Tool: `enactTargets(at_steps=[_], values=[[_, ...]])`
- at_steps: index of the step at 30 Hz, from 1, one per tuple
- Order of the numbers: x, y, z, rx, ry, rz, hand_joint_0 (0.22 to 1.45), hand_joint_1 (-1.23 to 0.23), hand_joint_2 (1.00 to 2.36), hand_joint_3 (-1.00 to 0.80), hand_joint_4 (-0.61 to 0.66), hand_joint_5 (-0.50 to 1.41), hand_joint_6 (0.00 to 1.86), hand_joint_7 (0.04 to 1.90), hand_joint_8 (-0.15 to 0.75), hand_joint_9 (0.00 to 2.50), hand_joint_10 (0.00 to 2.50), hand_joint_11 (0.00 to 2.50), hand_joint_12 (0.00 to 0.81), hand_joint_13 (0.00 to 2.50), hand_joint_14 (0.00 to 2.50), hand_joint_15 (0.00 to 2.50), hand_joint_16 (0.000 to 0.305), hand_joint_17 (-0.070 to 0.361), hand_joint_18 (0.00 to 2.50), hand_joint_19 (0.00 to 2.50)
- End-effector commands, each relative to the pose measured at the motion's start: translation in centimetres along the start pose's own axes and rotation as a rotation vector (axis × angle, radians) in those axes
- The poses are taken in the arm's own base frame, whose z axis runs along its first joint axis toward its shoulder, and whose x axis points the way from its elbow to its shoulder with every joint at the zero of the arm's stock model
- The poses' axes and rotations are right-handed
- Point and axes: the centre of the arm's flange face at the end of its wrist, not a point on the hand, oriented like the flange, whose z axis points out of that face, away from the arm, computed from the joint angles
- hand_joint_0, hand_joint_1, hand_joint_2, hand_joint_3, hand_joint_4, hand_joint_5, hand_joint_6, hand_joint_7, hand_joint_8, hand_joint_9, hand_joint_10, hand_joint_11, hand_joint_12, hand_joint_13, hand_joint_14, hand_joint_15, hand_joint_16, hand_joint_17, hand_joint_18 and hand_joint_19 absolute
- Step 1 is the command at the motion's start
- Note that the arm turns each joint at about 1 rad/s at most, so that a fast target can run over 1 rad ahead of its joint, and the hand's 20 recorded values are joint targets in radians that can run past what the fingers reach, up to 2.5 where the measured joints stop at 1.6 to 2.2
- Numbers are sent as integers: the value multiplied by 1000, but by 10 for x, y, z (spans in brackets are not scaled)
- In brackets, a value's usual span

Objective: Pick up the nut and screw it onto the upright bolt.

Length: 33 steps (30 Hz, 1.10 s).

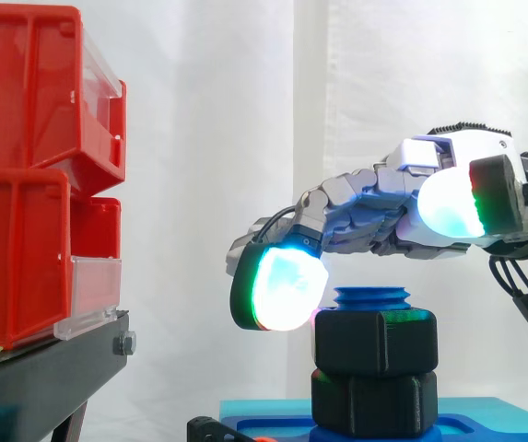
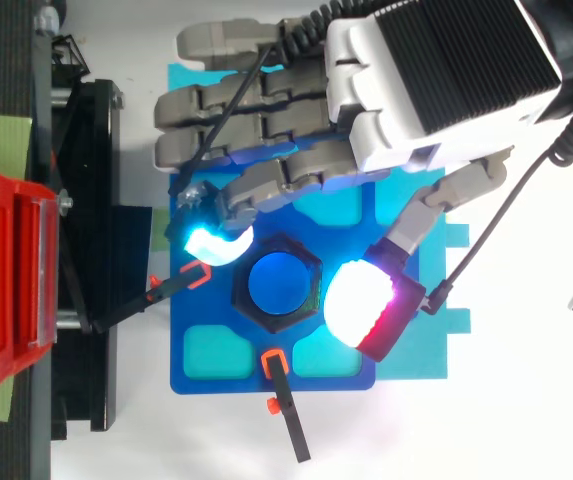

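I judge I'm in the screwing step: the nut [image 1: 374, 343] already sits on the bolt [image 1: 371, 296], near its top, with a few blue threads showing above it. A second nut [image 1: 374, 401] sits under it on the same bolt. The hand [image 2: 406, 90] hangs over the bolt. One finger is bent down, its pad [image 2: 216, 245] against the nut's corner on the bin side of the bolt. The thumb pad [image 1: 448, 203] is on the other side and looks higher than the nut, so nothing is pinched. The other fingers lie straight, side by side. Next I'd need to sweep that pad round the bolt to turn the nut. The nut is black, hexagonal, chunky and sits level.
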Motion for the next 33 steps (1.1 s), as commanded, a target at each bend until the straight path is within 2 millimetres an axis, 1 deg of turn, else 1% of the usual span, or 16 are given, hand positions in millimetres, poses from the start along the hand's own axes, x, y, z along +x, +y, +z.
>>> enactTargets(at_steps=[1, 2, 7, 11, 16, 17, 20, 23, 27, 28, 30, 31, 32, 33], values=[[-1, -1, -1, 0, 0, 0, 448, -187, 1000, -500, 178, -116, 503, 783, 230, 342, 0, 0, 363, 33, 0, 0, 49, 111, 0, 0], [-1, -2, -2, 2, -1, 0, 450, -208, 1000, -500, 179, -113, 503, 792, 234, 383, 0, 0, 364, 65, 0, 0, 49, 110, 0, 0], [-3, -4, -4, -2, -2, -2, 455, -211, 1000, -500, 190, -101, 503, 843, 238, 407, 0, 0, 368, 98, 0, 0, 49, 109, 0, 0], [-4, -7, -7, -9, 2, -2, 460, -210, 1000, -500, 231, -70, 504, 969, 248, 493, 0, 0, 368, 154, 0, 0, 48, 108, 0, 0], [-5, -8, -8, -13, 3, -4, 468, -218, 1000, -500, 225, -32, 505, 1146, 260, 623, 0, 0, 365, 257, 0, 0, 45, 100, 0, 0], [-5, -9, -9, -15, 4, -4, 469, -219, 1000, -500, 225, -22, 505, 1187, 262, 673, 0, 0, 363, 317, 0, 0, 44, 99, 0, 0], [-9, -11, -10, -13, -1, -6, 479, -233, 1000, -500, 206, -1, 505, 1274, 264, 763, 0, 0, 355, 391, 0, 0, 41, 92, 0, 0], [-12, -13, -11, -13, -5, -9, 484, -240, 1000, -500, 166, 25, 504, 1348, 261, 901, 0, 0, 347, 482, 0, 0, 39, 88, 77, 0], [-15, -13, -11, -22, -1, -9, 494, -251, 1000, -500, 111, 66, 502, 1417, 243, 1140, 0, 0, 317, 663, 0, 0, 35, 78, 299, 51], [-16, -13, -11, -21, -3, -10, 494, -251, 1000, -500, 100, 74, 502, 1436, 247, 1190, 0, 0, 315, 670, 1, 0, 35, 78, 301, 55], [-17, -14, -11, -20, -5, -11, 497, -256, 1000, -500, 80, 82, 502, 1441, 238, 1287, 0, 0, 298, 756, 0, 9, 32, 72, 427, 106], [-18, -14, -11, -20, -5, -11, 497, -256, 1000, -500, 80, 83, 502, 1443, 241, 1304, 0, 0, 296, 763, 1, 15, 32, 72, 432, 108], [-23, -14, -11, -20, -9, -14, 498, -256, 1000, -500, 79, 82, 502, 1454, 242, 1307, 0, 0, 296, 772, 0, 19, 32, 71, 442, 121], [-26, -14, -10, -20, -9, -14, 498, -254, 1000, -500, 98, 67, 503, 1416, 245, 1301, 0, 0, 305, 762, 2, 20, 32, 72, 437, 120]])
